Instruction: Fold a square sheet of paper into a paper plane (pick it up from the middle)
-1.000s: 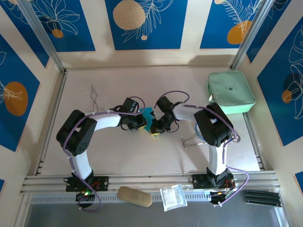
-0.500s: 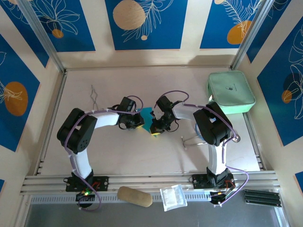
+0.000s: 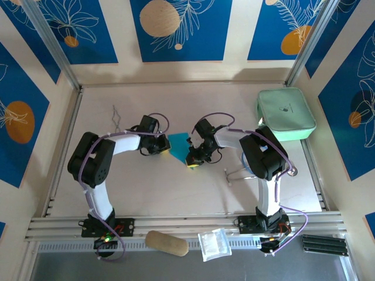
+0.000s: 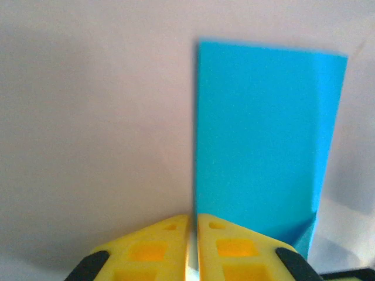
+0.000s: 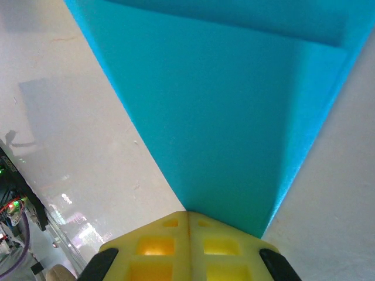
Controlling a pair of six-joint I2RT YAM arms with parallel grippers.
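The square sheet of paper (image 3: 179, 144) is a teal creased piece lying at mid-table between the two arms. In the left wrist view the paper (image 4: 263, 129) is a flat rectangle whose left edge runs straight into the thin slit between my yellow fingers. My left gripper (image 3: 167, 150) (image 4: 193, 218) is slightly open at that edge. In the right wrist view the paper (image 5: 222, 117) narrows to a point that ends at my right gripper (image 3: 192, 164) (image 5: 188, 213). That gripper is fully shut, and its tips cover the point.
A mint-green pouch (image 3: 285, 113) lies at the back right. A thin bent wire (image 3: 119, 120) lies at the back left and another wire piece (image 3: 234, 174) by the right arm. A beige oblong (image 3: 167, 243) and a clear plastic bag (image 3: 214, 243) rest on the front rail.
My left gripper has drawn back to the left, and more of the teal paper shows between the grippers. The right gripper has stayed in place.
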